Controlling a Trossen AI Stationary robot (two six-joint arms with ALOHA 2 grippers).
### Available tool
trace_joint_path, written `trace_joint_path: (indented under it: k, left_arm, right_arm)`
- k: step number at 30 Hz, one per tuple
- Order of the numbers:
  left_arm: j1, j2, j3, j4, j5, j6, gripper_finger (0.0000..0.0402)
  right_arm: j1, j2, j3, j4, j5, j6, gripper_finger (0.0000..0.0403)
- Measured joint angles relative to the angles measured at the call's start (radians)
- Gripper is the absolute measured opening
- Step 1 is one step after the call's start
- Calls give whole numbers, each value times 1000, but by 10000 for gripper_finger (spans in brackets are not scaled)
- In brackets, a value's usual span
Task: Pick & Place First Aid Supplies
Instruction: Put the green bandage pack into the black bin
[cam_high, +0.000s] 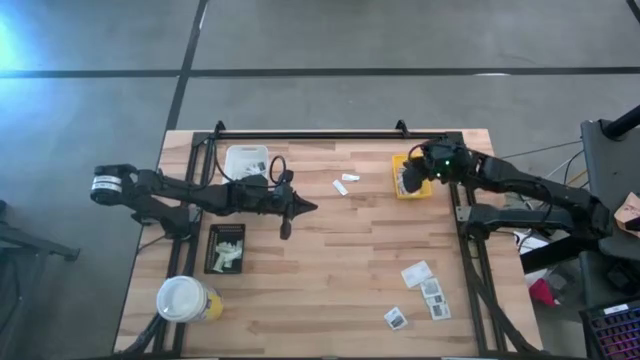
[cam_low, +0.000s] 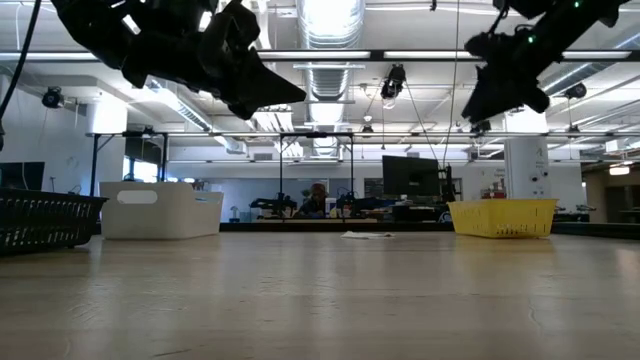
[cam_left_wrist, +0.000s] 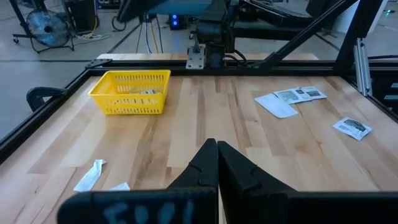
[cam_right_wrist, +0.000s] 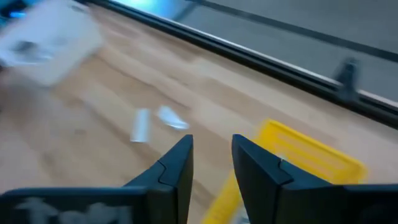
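While the right pincer (cam_high: 408, 178) hangs above the yellow tray (cam_high: 412, 190) near the desk's (cam_high: 340, 270) far right corner, its two fingers (cam_right_wrist: 171, 168) stand parted with nothing between them, the tray's yellow rim showing just below them in the right wrist view. Inside that tray some flat white packets (cam_left_wrist: 140, 93) can be made out through the mesh wall. The left pincer (cam_high: 287, 228) hovers over the middle of the desk with its fingers pressed together on nothing. A white tray (cam_high: 246, 160) sits at the far left of the desk; it holds small white printed packets. Nearer on that side a black tray (cam_high: 211, 262) carries a few pale pieces (cam_high: 230, 250). A large white-topped yellow cup (cam_high: 186, 299) stands at the near left corner. The remaining first aid supplies lie loose on the wood: two small white strips (cam_high: 346, 183) between the white and yellow trays, and a cluster of printed white packets (cam_high: 426, 290) toward the near right corner, with one single packet (cam_high: 395, 318) lying a little apart from them, nearer the front edge.
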Motion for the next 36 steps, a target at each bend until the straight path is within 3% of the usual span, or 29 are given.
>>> trace_joint_path:
  k: [8, 17, 27, 36]
  left_arm:
    - [1, 0, -1, -65, -16, 2, 0]
    - [1, 0, -1, -96, -20, 2, 0]
    - [1, 0, -1, -148, -21, 2, 0]
    - [1, 0, -2, -205, -23, -1, 0]
  right_arm:
    - [109, 40, -7, 83, -49, 2, 71]
    - [189, 242, 10, 158, -49, 17, 23]
    - [189, 473, 147, 160, -54, -38, 8]
    - [141, 633, 320, 151, -142, -90, 8]
